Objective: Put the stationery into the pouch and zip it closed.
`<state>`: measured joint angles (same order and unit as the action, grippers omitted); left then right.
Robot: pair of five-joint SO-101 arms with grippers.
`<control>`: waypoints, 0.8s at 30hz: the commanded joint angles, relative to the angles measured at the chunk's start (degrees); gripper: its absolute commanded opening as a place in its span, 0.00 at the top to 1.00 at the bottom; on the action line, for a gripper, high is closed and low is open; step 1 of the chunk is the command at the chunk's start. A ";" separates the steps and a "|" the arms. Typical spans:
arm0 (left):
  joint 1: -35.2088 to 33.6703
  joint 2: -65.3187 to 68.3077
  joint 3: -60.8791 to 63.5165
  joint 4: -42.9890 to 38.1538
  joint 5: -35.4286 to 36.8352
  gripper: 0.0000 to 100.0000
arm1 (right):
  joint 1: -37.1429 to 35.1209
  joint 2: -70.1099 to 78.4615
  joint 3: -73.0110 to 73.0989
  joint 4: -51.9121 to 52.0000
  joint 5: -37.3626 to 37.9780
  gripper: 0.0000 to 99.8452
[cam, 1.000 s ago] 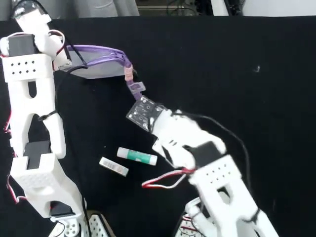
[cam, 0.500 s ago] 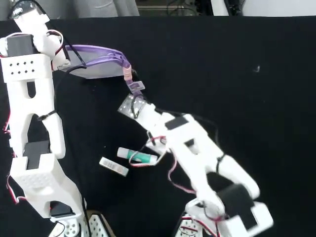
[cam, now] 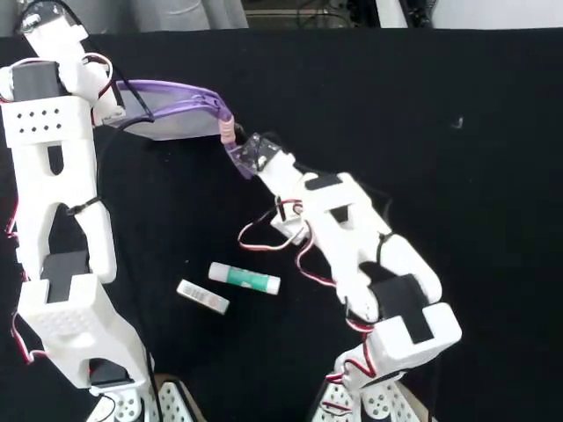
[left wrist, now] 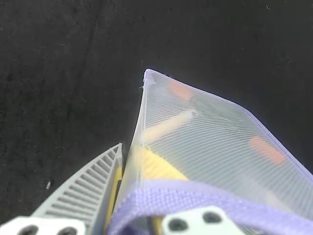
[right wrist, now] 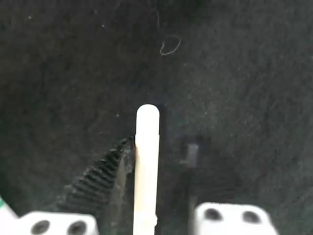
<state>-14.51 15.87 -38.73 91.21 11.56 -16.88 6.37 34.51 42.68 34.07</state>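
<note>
1. High view: I am holding the pouch [cam: 176,110] at the far left of the black table [cam: 457,220]. My left gripper [cam: 113,101] is pinching one end. The pouch's long axis is running across toward my right gripper [cam: 255,154], which is sitting just beside the zipper end. A glue stick [cam: 244,278] and a small white block [cam: 203,296] are lying near each other, well apart from the pouch and each roughly crosswise.
2. Left wrist view: my left gripper [left wrist: 127,166] is clamping the pouch [left wrist: 210,142] at its purple rim. The mesh wall is sloping away to a corner, with orange and yellow items showing through it.
3. Right wrist view: my right gripper [right wrist: 156,152] is closing on a white stick [right wrist: 146,161]. It is lying lengthways between the fingers, its rounded tip pointing straight ahead, away from my wrist. As I judge it, I should be aiming that tip between the purple rims and sliding it in along the pouch's length. I should be letting go only once most of it is inside.
</note>
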 commanded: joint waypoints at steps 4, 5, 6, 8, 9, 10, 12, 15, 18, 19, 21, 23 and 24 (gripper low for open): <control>-2.42 0.70 1.63 -0.26 -0.62 0.97 | 1.41 -0.13 -3.12 0.53 0.09 0.97; -2.33 0.70 1.54 -0.26 -0.62 0.97 | 1.41 -0.22 -3.21 0.53 0.18 0.98; -2.15 0.70 1.54 -0.26 -0.62 0.97 | 1.49 -0.66 -3.21 0.53 0.26 0.98; -1.98 0.62 1.36 -0.26 -0.53 0.97 | 2.37 -2.68 -3.21 0.70 0.09 0.99; -1.45 0.62 1.19 -0.26 -0.44 0.97 | 3.08 -4.35 -3.21 1.05 0.09 0.99; -0.66 0.62 0.40 -0.18 -0.53 0.97 | 3.87 -6.29 -3.21 1.49 0.09 0.99; 0.84 0.62 -2.24 1.14 -0.44 0.97 | 5.27 -11.03 -3.21 1.67 0.00 0.99; 4.18 0.62 -8.13 5.36 -0.44 0.97 | 7.03 -18.33 -2.68 1.76 0.00 0.99; 7.34 0.62 -13.05 8.79 -0.35 0.97 | 9.41 -25.27 -2.59 1.76 0.00 0.99; 8.22 0.62 -14.02 9.32 -0.35 0.97 | 10.20 -27.56 -2.77 1.76 0.00 0.99; 9.80 0.62 -14.81 9.58 -0.26 0.97 | 11.69 -31.96 -2.86 1.67 0.00 0.99; 11.21 0.62 -14.81 9.58 -0.26 0.97 | 13.10 -36.53 -2.95 1.49 -0.18 0.99; 12.00 0.62 -14.37 9.58 -0.26 0.97 | 13.63 -38.81 -2.95 1.41 -0.97 0.99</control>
<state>-5.01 17.27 -49.71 100.44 11.38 -5.71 -24.48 34.59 44.26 34.07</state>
